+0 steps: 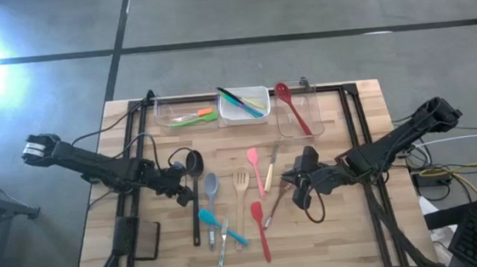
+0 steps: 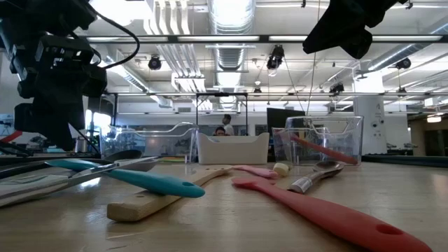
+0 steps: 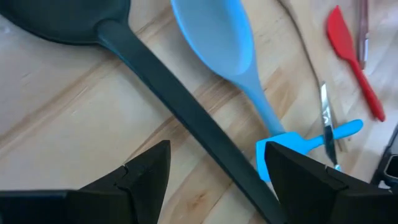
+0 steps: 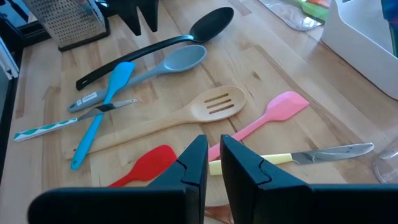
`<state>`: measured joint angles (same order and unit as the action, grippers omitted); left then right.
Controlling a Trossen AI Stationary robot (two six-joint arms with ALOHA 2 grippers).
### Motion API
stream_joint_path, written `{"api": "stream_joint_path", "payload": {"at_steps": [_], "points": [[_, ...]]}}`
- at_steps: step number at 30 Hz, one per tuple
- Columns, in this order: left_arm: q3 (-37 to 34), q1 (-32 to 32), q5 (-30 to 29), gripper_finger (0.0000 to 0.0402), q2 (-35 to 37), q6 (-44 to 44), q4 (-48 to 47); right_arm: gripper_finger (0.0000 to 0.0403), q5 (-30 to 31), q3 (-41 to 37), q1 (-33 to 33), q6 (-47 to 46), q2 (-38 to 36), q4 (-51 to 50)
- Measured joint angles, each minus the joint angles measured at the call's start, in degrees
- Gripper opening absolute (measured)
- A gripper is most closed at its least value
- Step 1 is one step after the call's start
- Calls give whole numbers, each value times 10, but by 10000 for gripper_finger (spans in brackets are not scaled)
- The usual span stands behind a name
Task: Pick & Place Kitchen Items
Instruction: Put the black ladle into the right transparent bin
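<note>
Closest to the camera in the low view, a red spatula [image 2: 329, 217] and a teal spatula [image 2: 133, 178] lie flat on the desk [image 1: 349, 236], and they're part of a loose pile of maybe ten utensils sitting in the lower middle of the high view. The left tool [image 3: 214, 165] hangs just over the black ladle [image 1: 194, 188] with its fingers spread wide either side of the handle, nothing gripped yet, the grey spoon [image 1: 211, 189] right beside it. The right tool [image 4: 212, 158] hovers over the pink spatula [image 4: 267, 118] and wooden fork [image 4: 186, 118] with its fingers pinched nearly together and empty. Further back, along the top edge of the desk, three tubs: a clear left tub [image 1: 184, 110] with green and orange bits, a white tub [image 1: 243, 105] with a few handles, a clear right tub [image 1: 298, 112] with one red spoon. So I'd say it's under halfway, most stuff still to move. No readable labels or writing anywhere.
</note>
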<state>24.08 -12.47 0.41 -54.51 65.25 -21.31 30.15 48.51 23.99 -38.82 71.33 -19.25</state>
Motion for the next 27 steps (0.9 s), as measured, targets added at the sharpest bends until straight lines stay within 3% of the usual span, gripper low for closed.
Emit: {"api": "stream_joint_path", "payload": {"at_steps": [24,27], "points": [[0,-13,-7,261,0,8,-2,38,-2,0,0,-7,0,-18],[0,-17,-7,261,0,8,-2,38,-25,0,2,-23,0,-21]]}}
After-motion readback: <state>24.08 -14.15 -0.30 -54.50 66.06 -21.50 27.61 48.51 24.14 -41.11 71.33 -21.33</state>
